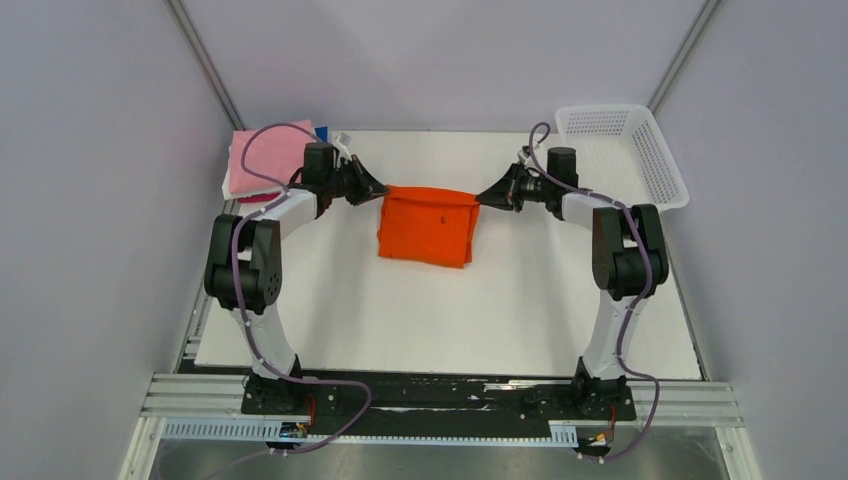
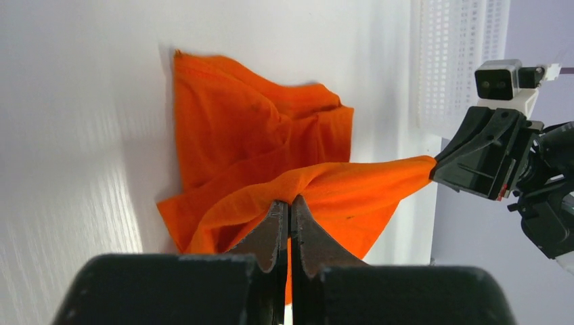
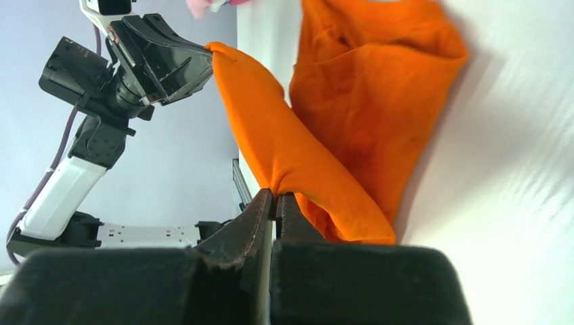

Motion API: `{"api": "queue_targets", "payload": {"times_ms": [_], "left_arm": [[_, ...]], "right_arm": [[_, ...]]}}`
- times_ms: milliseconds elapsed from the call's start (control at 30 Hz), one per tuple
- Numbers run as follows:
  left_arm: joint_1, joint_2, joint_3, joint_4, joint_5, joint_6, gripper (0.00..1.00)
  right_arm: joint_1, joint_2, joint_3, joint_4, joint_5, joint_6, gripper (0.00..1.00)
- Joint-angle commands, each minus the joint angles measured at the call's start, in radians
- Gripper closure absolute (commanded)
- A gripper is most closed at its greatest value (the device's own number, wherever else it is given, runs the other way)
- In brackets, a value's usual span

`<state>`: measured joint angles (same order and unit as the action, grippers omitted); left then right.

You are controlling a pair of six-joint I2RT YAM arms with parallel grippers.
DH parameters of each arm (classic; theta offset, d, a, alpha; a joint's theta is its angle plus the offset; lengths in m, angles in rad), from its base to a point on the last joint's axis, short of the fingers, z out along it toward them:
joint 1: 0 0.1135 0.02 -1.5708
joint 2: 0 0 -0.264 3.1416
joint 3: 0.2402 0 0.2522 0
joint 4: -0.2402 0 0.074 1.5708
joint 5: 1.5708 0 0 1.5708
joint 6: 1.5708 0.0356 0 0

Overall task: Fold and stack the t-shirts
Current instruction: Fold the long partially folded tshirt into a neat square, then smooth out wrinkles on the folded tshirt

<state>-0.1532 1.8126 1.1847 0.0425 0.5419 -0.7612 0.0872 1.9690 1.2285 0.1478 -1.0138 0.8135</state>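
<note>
Far-left back corner of the table (image 1: 330, 320): holds a folded pink t-shirt (image 1: 262, 160), with a sliver of blue cloth (image 1: 321, 131) just behind. Left gripper (image 1: 381, 190): clamps tight on the left top corner of the orange t-shirt (image 1: 428, 230). Centre: keeps that upper edge raised and taut between both grippers, lower part folded and resting on the table. Right gripper (image 1: 482, 196): pinches the opposite corner, jaws closed on cloth. Far-right back corner: holds a white mesh basket (image 1: 660, 165).
</note>
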Motion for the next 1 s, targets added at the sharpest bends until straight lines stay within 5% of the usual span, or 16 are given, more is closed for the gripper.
{"api": "queue_targets", "payload": {"times_ms": [0, 267, 367, 433, 467, 533, 633, 967], "left_arm": [[0.039, 0.127, 0.127, 0.033, -0.029, -0.007, 1.0], [0.04, 0.247, 0.194, 0.04, -0.098, -0.063, 1.0], [0.04, 0.269, 0.243, -0.003, -0.137, -0.051, 0.96], [0.04, 0.283, 0.282, -0.033, -0.147, -0.041, 0.71], [0.04, 0.285, 0.292, -0.037, -0.139, -0.04, 0.3], [0.04, 0.275, 0.312, -0.038, -0.111, -0.032, 0.04], [0.036, 0.238, 0.311, -0.038, -0.072, -0.027, 0.0], [-0.058, 0.169, 0.292, -0.112, -0.084, 0.017, 0.0]], "right_arm": [[-0.035, 0.1, 0.098, 0.054, 0.013, 0.015, 1.0], [-0.038, 0.278, 0.266, 0.029, 0.011, 0.013, 0.97], [-0.037, 0.327, 0.338, -0.019, 0.035, -0.025, 0.69], [-0.038, 0.343, 0.392, -0.099, 0.059, -0.06, 0.57], [-0.037, 0.34, 0.406, -0.128, 0.074, -0.072, 0.46], [-0.037, 0.313, 0.404, -0.173, 0.085, -0.089, 0.29], [-0.022, 0.229, 0.35, -0.215, 0.117, -0.122, 0.02], [0.128, 0.05, 0.262, -0.232, 0.117, -0.14, 0.0]]}}
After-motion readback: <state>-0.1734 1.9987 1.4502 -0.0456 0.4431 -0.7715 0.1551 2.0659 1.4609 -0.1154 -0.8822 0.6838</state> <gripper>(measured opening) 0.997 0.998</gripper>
